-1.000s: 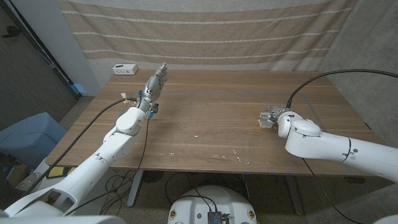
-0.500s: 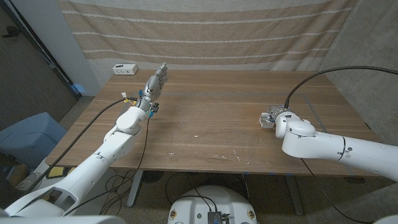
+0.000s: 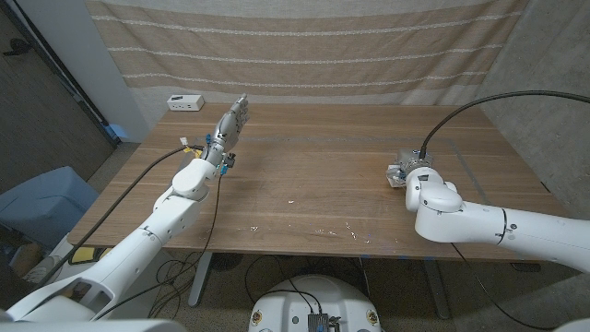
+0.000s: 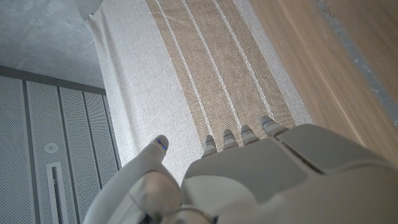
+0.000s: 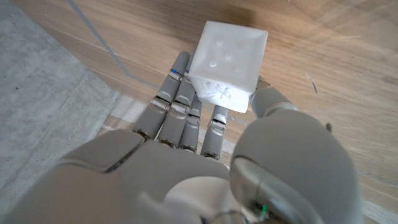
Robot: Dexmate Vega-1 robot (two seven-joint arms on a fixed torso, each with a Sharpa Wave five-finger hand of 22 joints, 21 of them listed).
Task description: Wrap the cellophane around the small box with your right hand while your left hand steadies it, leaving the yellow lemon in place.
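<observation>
The small box point(image 5: 227, 65) is a white cube with small round dimples on its faces. My right hand point(image 5: 205, 124) grips it between the fingers and the thumb, low over the wood. In the head view the right hand point(image 3: 406, 172) sits at the table's right side with the box point(image 3: 396, 171) showing as a pale glint at its fingertips. A faint clear film edge point(image 5: 99, 43) crosses the wood beside that hand. My left hand point(image 3: 236, 117) is raised over the far left of the table, fingers point(image 4: 239, 135) straight and holding nothing, far from the box.
A small white device point(image 3: 185, 102) lies at the table's point(image 3: 304, 175) back left corner. A striped beige curtain point(image 3: 304, 46) hangs behind the table. A black cable point(image 3: 479, 111) arcs over the right arm. Small white specks point(image 3: 323, 231) dot the near wood.
My right forearm has swung toward the middle and nearer the front edge, while the hand with the box shifted only slightly. The left arm has not moved.
</observation>
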